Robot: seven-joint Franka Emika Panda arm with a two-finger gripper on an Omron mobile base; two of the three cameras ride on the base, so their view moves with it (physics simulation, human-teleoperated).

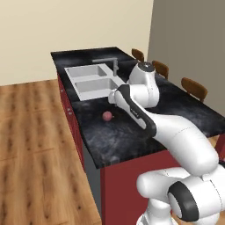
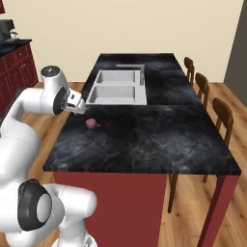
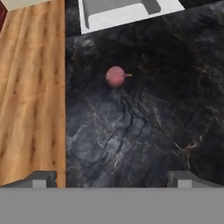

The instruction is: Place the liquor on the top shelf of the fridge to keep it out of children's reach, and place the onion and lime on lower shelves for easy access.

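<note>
We see the onion (image 3: pixel 115 76) on the dark counter (image 3: pixel 144 131), nr its left edge, just short of the sink (image 3: pixel 122 11). Gripper (image 3: pixel 111 178) hangs above counter, jaws fully apart, holding nothing.

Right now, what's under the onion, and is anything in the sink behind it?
The onion lies on bare dark counter, nothing else under it. Both basins of the sink look empty; their near walls hide part of each floor.
</note>
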